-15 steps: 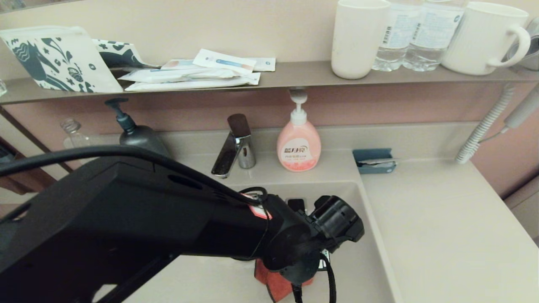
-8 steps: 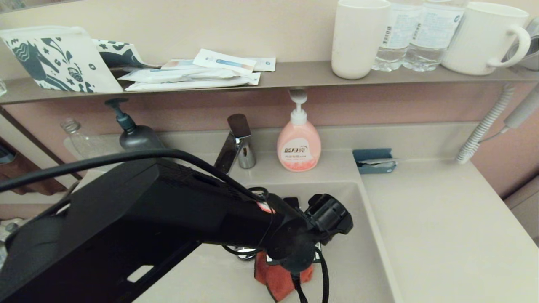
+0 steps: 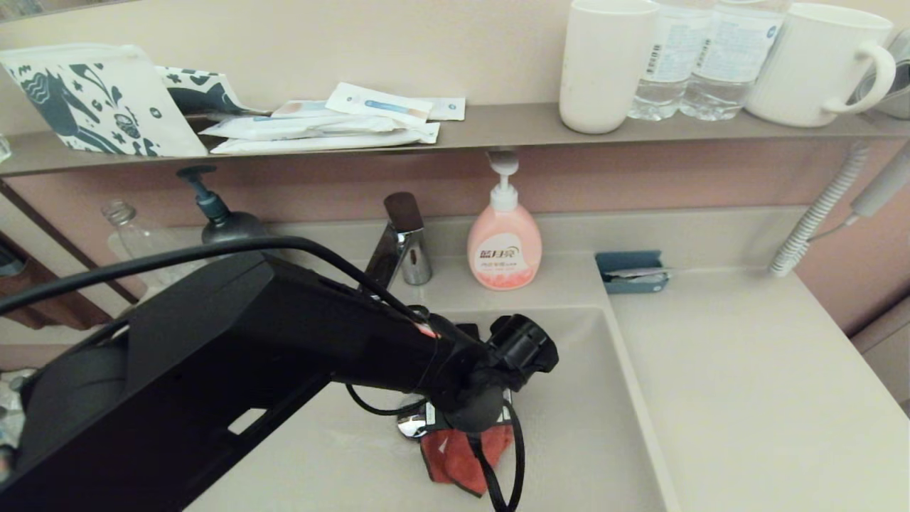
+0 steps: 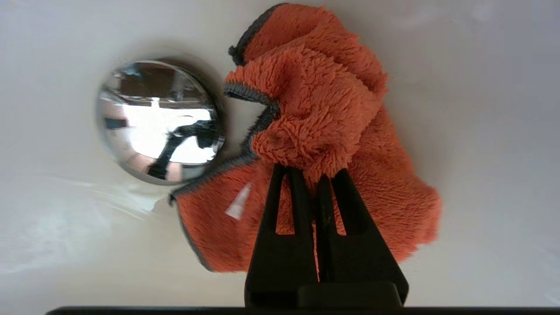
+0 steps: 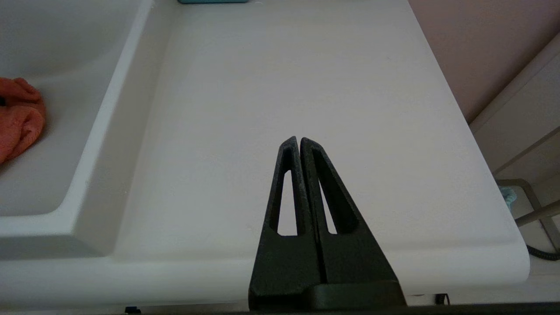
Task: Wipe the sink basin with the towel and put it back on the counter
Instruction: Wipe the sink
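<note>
The orange-red towel (image 4: 332, 118) lies bunched on the floor of the beige sink basin (image 3: 597, 434), right beside the chrome drain plug (image 4: 159, 120). My left gripper (image 4: 308, 173) is shut on a fold of the towel and presses it down. In the head view the towel (image 3: 458, 459) shows under the left wrist, with the drain plug (image 3: 411, 424) just left of it. My right gripper (image 5: 299, 141) is shut and empty, parked above the counter (image 5: 306, 78) to the right of the basin. From there the towel (image 5: 17, 116) peeks in at the edge.
A chrome faucet (image 3: 398, 249) and a pink soap bottle (image 3: 504, 242) stand behind the basin, with a dark pump bottle (image 3: 227, 220) at the left. A blue holder (image 3: 631, 272) sits on the counter's back. The wall shelf (image 3: 498, 128) carries cups, bottles and packets.
My left arm has dragged the towel leftward across the basin floor, up to the drain plug. The right gripper has not moved.
</note>
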